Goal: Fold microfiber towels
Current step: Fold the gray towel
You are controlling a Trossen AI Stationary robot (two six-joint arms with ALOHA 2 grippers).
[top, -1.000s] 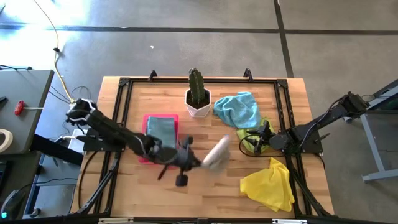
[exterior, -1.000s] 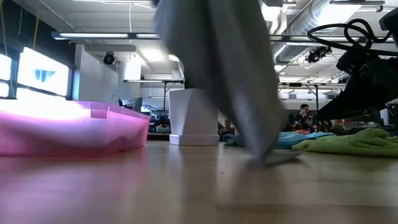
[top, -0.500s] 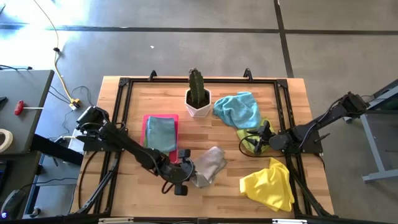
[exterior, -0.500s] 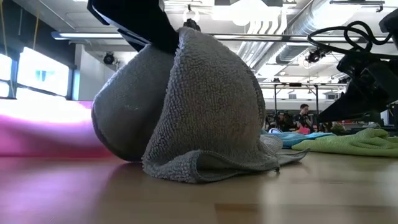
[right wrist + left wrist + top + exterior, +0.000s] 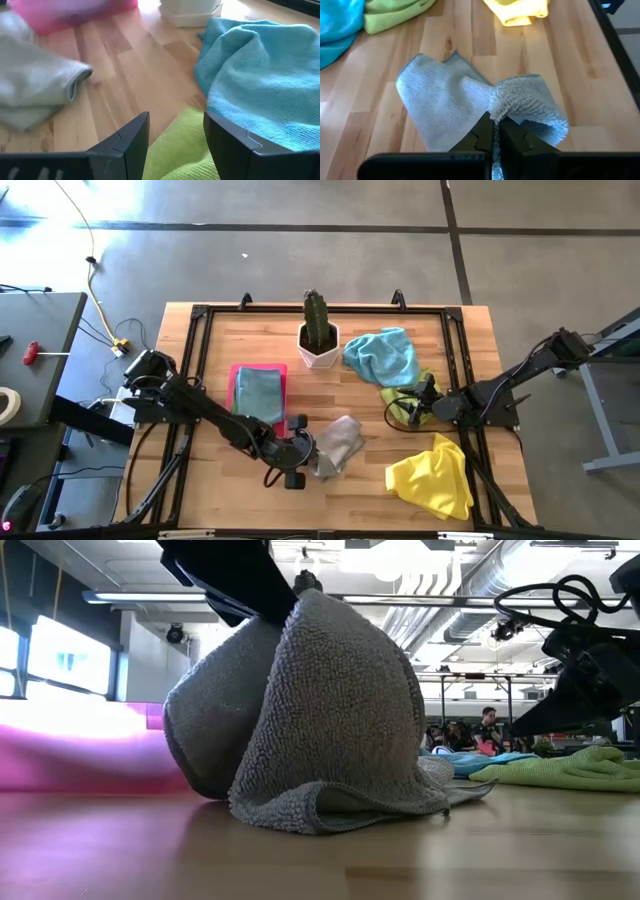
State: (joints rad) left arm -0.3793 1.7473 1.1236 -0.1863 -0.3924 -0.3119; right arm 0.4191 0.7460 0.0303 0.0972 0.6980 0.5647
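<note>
Grey towel (image 5: 337,444) sits bunched near the front middle of the worktop (image 5: 340,490), and my left hand (image 5: 303,452) is clenched on one raised fold of it at its left edge, the rest slumping away from the fingers onto the wood. From table height I see the cloth humped up under that hand, its lower hem curled flat on the boards. Just behind the hand, the pink tray (image 5: 238,378) holds another folded grey-blue towel (image 5: 259,392). My right hand (image 5: 421,406) waits over the lime green towel (image 5: 402,408) with its fingers spread, gripping nothing. A light blue towel (image 5: 383,355) lies beside the cactus pot (image 5: 319,345), and the yellow towel (image 5: 435,475) is at the front right.
</note>
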